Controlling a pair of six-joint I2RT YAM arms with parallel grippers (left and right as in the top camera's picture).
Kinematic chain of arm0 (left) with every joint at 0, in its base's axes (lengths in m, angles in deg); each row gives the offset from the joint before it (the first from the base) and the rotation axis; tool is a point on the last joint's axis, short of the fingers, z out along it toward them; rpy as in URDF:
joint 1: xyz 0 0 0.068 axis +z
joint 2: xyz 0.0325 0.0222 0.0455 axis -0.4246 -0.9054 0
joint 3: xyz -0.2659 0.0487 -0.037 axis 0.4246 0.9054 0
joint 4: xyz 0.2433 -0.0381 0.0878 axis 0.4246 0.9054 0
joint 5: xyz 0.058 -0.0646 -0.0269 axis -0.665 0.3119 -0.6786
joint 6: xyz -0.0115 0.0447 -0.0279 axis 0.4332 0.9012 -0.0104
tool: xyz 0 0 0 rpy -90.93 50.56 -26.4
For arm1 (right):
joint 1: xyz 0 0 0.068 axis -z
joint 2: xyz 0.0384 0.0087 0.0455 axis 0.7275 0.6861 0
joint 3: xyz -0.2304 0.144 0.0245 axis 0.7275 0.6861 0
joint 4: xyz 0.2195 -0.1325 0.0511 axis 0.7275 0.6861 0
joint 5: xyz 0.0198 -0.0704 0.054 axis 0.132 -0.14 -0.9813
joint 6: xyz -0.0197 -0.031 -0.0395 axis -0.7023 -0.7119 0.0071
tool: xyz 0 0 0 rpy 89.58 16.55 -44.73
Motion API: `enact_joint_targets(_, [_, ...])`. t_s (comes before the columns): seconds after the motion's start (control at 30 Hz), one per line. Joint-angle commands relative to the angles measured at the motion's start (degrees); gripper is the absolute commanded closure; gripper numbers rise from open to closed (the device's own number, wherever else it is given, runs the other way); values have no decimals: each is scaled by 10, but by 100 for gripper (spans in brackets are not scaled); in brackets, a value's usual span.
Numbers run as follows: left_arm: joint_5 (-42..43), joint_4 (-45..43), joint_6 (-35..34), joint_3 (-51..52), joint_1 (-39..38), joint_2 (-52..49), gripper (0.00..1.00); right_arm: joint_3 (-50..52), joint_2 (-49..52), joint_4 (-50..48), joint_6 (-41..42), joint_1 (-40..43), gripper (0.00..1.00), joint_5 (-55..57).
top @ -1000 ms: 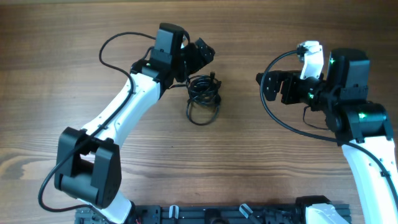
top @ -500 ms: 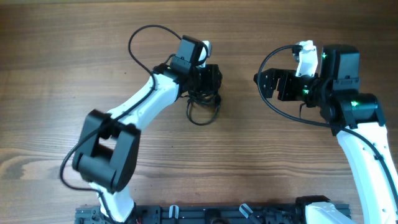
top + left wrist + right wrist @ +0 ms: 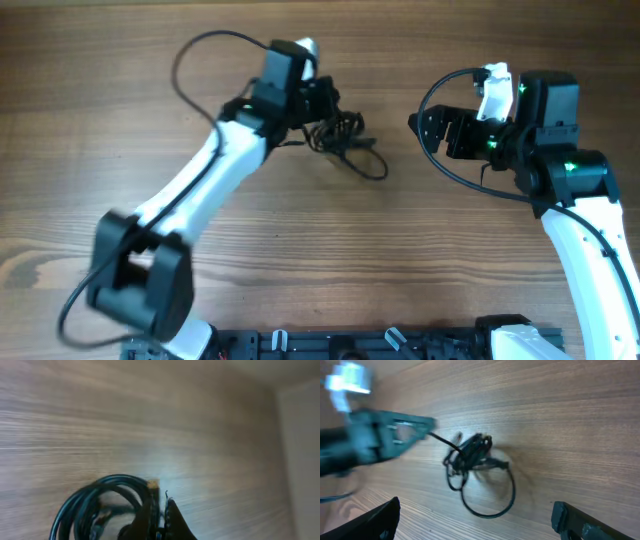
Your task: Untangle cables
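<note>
The cables [image 3: 343, 131] are a small knot of thin black cords on the wooden table, with one loose loop [image 3: 372, 166] trailing to the lower right. My left gripper [image 3: 330, 106] sits at the knot's upper left, shut on a strand of it. In the left wrist view the jaws [image 3: 161, 504] are pressed together beside the coiled cables [image 3: 95, 502]. My right gripper [image 3: 420, 130] hovers to the right of the bundle, open and holding nothing. The right wrist view shows the cables [image 3: 471, 452] ahead of the wide-spread right gripper [image 3: 475, 522], with a taut cord running to the left gripper [image 3: 420, 427].
The wooden table [image 3: 120, 210] stretches all around the bundle. A thick black wire [image 3: 205, 50] arcs over the left arm, and another [image 3: 440, 175] curves beside the right arm. A black rail [image 3: 350, 345] runs along the front edge.
My left gripper went from open to shut on the cables. One loop has spread out to the lower right. The right arm has barely moved.
</note>
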Motion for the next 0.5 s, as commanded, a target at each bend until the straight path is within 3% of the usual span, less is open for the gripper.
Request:
enact_joint_targets(0.0, [4, 35, -116, -10, 25, 57, 96, -12, 6, -5, 24, 1, 0, -56])
enact_joint_targets(0.13, [113, 33, -125, -10, 38, 64, 96, -12, 11, -7, 45, -8, 0, -75])
enact_joint_targets(0.2, [142, 24, -163, -10, 46, 71, 96, -12, 17, -10, 52, -24, 0, -77])
enact_joint_targets(0.3, [154, 20, -213, -10, 62, 86, 96, -12, 37, -25, 53, -62, 1, -78])
enact_joint_targets(0.47, [162, 39, -218, -10, 66, 87, 96, -12, 73, -53, 73, -96, 11, -78])
